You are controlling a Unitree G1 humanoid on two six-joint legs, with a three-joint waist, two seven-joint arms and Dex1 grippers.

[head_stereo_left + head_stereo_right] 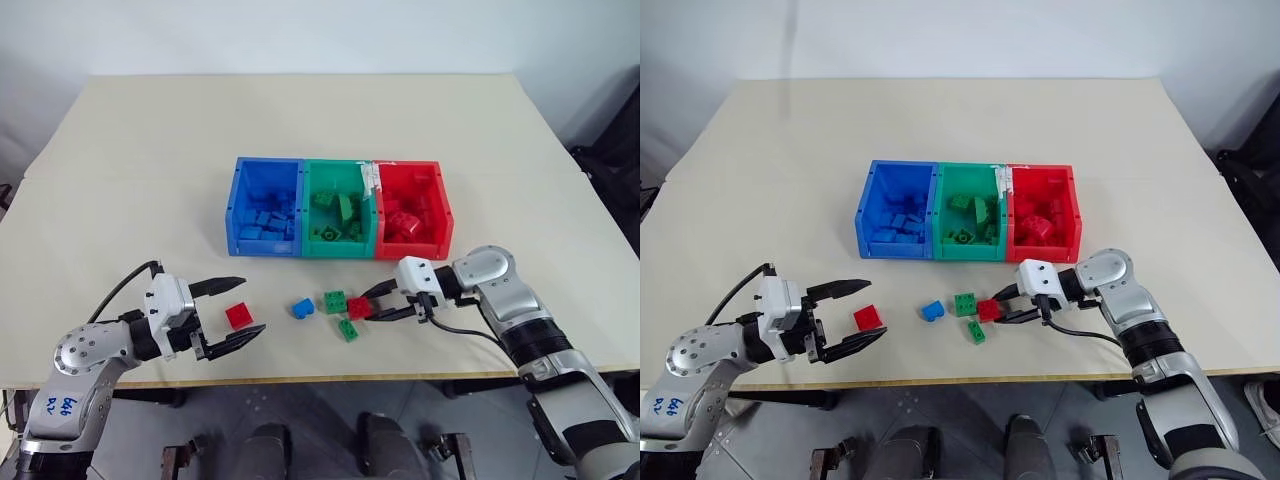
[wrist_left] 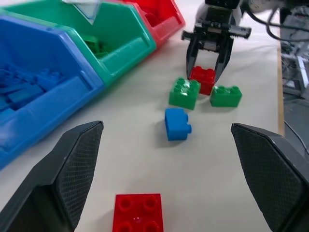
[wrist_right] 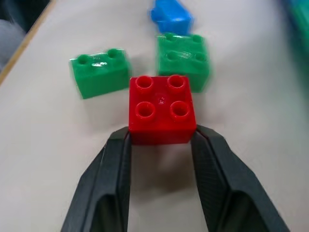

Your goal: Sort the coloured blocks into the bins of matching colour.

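A beige surface point(image 1: 130, 150) holds my three joined bins point(image 1: 338, 208), blue, green and red, part-filled. Nearer me lie loose studded blocks. My right jaws point(image 3: 161, 137) pinch a red block point(image 3: 161, 108); its lower sides are hidden. My left jaws point(image 1: 232, 308) stand wide around another red block point(image 1: 238, 315).

This looks like a robotics lab or test room rather than anyone's home. A plain beige table point(image 1: 300, 130) stands against a bare white wall point(image 1: 300, 30), set with nothing but three joined bins point(image 1: 340, 247) in blue, green and red and a few toy blocks point(image 1: 335, 301), laid out like an exercise. A cable point(image 1: 120, 288) hangs loose at the table's edge, and dark equipment point(image 1: 605, 170) sits off to one side.
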